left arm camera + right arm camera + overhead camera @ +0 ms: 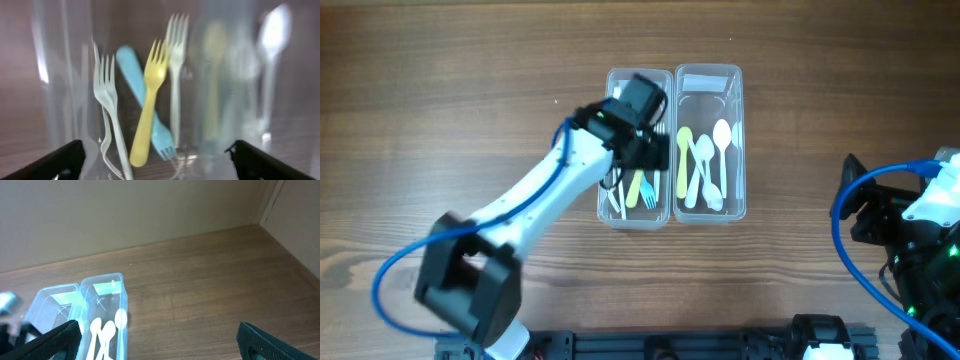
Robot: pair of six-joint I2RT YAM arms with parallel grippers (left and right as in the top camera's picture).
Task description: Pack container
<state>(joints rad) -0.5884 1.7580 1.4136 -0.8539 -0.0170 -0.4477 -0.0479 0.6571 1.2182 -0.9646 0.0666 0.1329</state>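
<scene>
Since the left claw [159, 162] hangs wide and empty over the left container [610, 100], where the forks [148, 110] lie, just beside the spoon container [741, 120], it should probably rise straight up, well inside the walls, so neither container slides on the counter [440, 80].

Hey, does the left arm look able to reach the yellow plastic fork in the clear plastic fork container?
Probably yes. The left gripper hangs open right above the clear plastic fork container, and the yellow plastic fork lies on top of the blue fork with nothing covering it.
</scene>
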